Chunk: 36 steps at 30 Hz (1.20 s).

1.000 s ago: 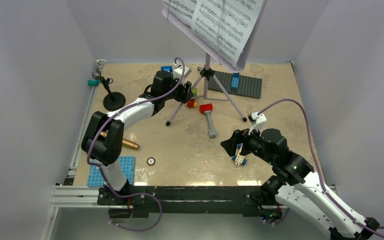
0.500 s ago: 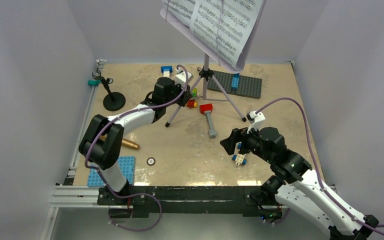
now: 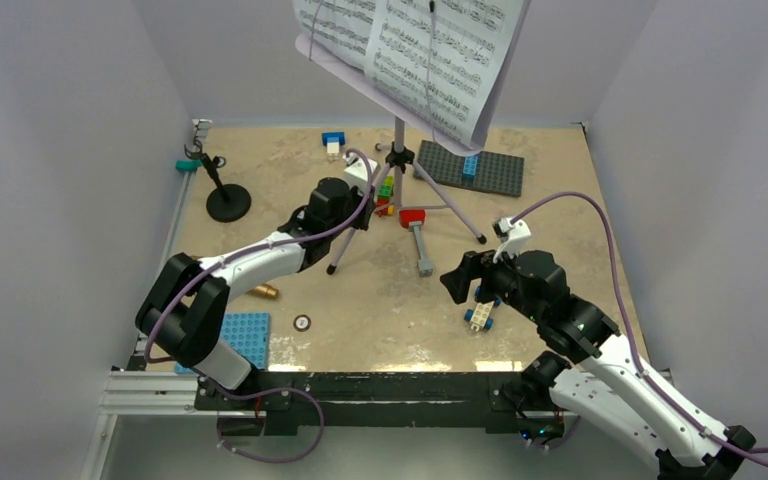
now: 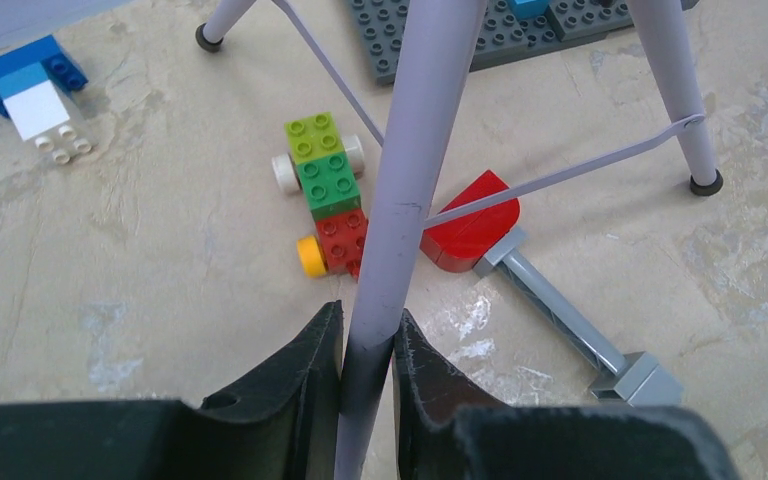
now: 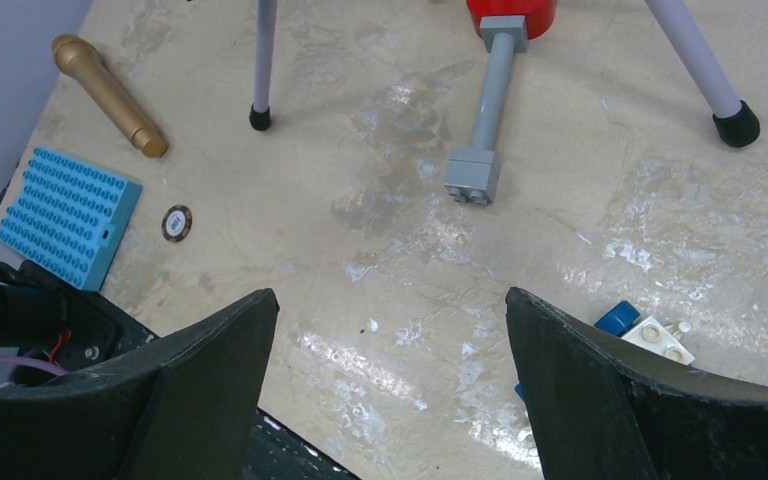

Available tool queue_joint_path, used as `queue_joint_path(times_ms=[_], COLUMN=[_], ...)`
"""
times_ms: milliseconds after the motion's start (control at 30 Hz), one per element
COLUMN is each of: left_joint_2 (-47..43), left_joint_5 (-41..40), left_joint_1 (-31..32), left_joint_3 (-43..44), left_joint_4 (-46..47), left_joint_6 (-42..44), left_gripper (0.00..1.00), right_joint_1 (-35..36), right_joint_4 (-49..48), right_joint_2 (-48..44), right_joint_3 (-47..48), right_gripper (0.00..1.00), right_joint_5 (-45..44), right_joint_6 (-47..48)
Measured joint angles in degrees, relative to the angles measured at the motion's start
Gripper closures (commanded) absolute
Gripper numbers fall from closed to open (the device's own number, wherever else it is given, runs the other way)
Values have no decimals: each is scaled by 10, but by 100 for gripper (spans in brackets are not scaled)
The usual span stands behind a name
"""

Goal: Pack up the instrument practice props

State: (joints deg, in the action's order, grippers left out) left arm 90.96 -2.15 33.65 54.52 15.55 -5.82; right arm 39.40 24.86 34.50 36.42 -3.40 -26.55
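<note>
The music stand is pinched at one leg by the left tool, right tool spread; slow, upright handling is advised lest pages be spilled.

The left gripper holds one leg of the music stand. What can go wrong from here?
1. The left gripper clamps the tall lavender tripod music stand by one leg only, so it may tip.
2. The white sheet-music pages could slide off its desk.
3. Its brace could catch the red-headed grey toy hammer beneath it.
</note>
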Motion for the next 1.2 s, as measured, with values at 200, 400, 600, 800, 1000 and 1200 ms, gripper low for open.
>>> queue_joint_path(times_ms=[200,400,600,800,1000,1200], left_joint_2=[-37,-55,-55,-42,-30,-23], left_joint_5=[-87,-152,-200,-242,-287,-308], left_joint_1=[42,78,111,143,168,177], left_joint_3=[-30,-38,-21,6,21,34], left_joint_4=[-23,-50,-97,-143,-170,-198], left_joint_6=[-49,-98,-145,-193,-258,-321], left_gripper=[100,100,100,100,100,100], right_joint_1=[0,0,0,0,-1,-1], right_joint_4=[-1,-3,-5,-5,-5,-5], right_joint_2=[0,-2,-9,-15,-16,-19], right_joint_3=[0,-2,-2,-4,-8,-8], right_gripper=[11,11,11,11,11,11], right_joint_5=[-1,-1,-1,-2,-4,-6], right_joint_6=[0,0,0,0,1,3])
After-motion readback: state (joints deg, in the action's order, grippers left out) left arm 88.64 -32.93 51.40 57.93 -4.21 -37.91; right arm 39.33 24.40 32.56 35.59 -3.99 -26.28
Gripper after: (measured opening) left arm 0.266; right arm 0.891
